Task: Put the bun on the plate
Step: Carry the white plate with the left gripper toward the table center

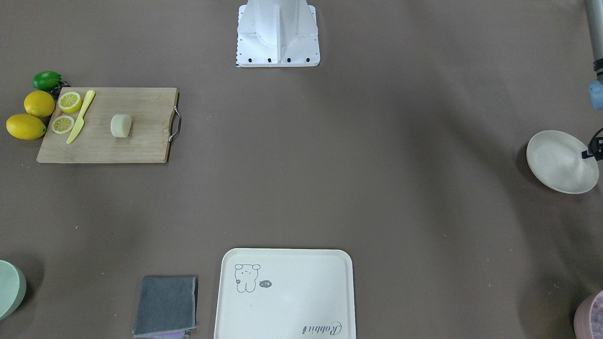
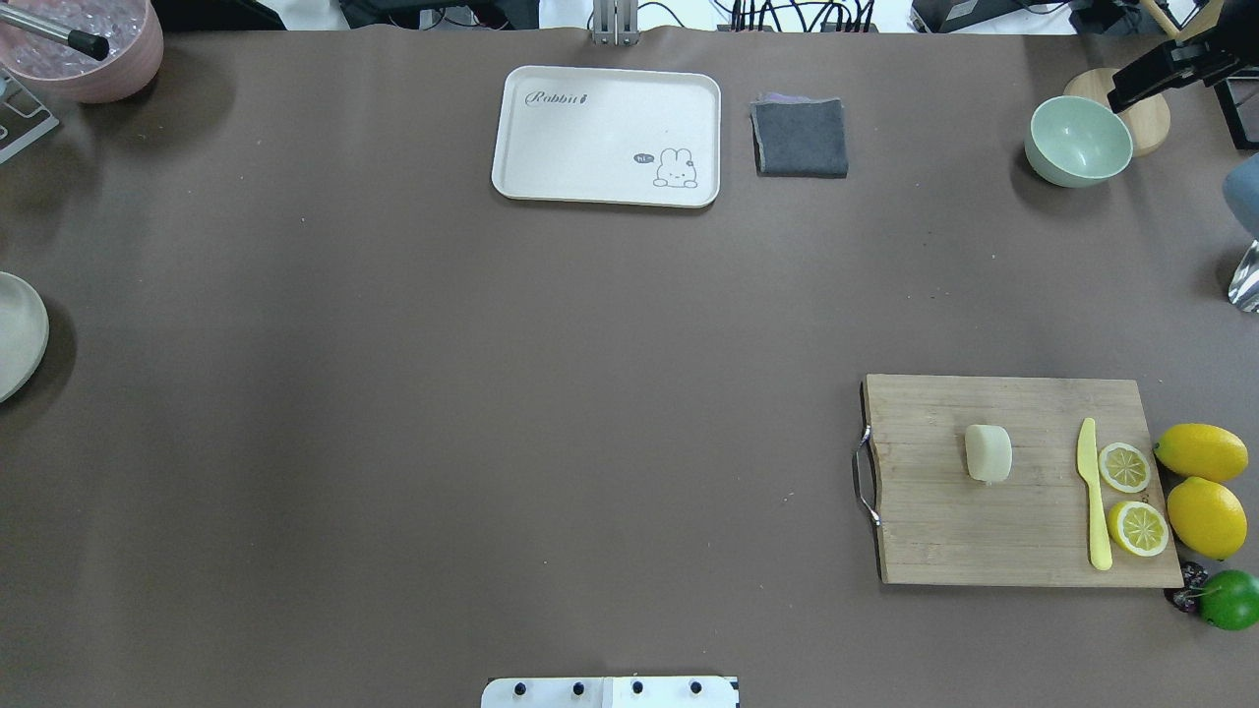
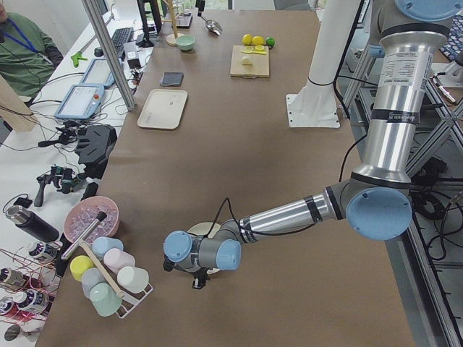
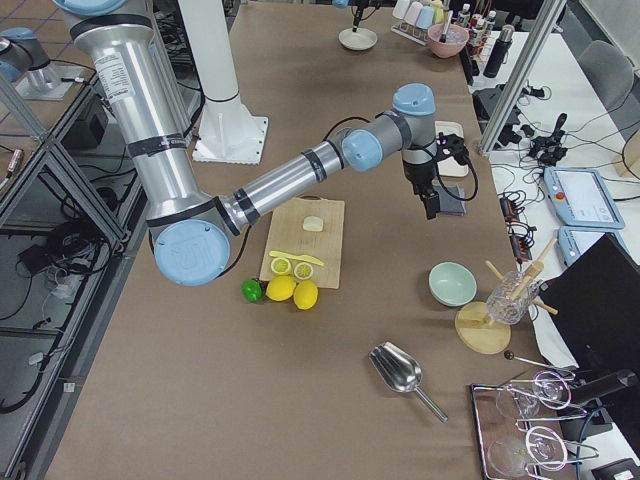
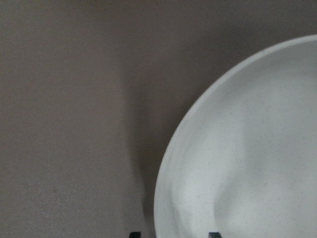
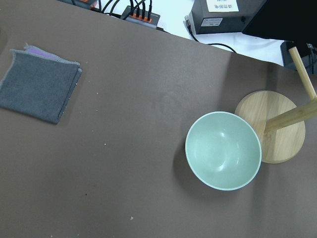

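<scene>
The bun (image 2: 989, 453) lay on the middle of the cutting board (image 2: 944, 541), clear of the knife (image 2: 1092, 492) and lemon halves (image 2: 1124, 467) at the board's outer end. Far across the table from the board, the left gripper (image 5: 173, 234) hung over the plate (image 1: 560, 162), its fingertips (image 5: 213, 234) apart, seemingly astride the rim. Beyond the board, the right gripper (image 4: 430, 205) hovered above the green bowl (image 6: 198, 163). Its fingers were wide apart.

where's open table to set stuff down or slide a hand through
The wide middle, between the tray, the board and the plate, is bare. The board's half around the bun has room too. Crowded: the board's right end, with knife, lemon halves and whole fruit.
</scene>
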{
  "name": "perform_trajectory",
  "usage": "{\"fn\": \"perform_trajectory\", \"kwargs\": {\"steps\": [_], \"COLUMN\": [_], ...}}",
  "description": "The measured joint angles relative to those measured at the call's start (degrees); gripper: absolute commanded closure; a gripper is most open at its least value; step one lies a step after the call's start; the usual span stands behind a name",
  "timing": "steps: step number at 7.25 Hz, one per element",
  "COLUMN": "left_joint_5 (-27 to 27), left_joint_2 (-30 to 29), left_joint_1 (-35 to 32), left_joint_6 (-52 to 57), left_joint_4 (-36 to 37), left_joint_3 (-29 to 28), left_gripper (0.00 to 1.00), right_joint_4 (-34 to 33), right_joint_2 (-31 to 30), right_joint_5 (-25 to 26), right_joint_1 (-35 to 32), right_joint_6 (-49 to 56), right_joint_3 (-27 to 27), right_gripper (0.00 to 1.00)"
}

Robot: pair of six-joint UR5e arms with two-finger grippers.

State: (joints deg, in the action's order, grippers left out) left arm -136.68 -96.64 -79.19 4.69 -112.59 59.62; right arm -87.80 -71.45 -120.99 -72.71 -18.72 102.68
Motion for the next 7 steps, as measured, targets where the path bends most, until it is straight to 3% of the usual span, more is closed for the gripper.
{"fn": "perform_trajectory", "kwargs": {"steps": [3,7], "left_joint_5": [2.49,2.29], "left_joint_2": [0.62,-1.93], "left_joint_1": [-0.09,-0.68], "left_joint_6": [-1.28,-10.70], "left_joint_4": [-2.29,-1.90], "left_joint_3": [1.17,9.08], "left_gripper": [1.00,1.00], "right_joint_4": [0.00,-0.09], "right_joint_2": [0.89,1.08], "right_joint_5": [0.26,-0.05], "right_joint_1": [0.26,1.70], "right_joint_6": [0.06,-0.08], "right_joint_3": [-0.25,-1.05], "right_gripper": [0.00,0.00]}}
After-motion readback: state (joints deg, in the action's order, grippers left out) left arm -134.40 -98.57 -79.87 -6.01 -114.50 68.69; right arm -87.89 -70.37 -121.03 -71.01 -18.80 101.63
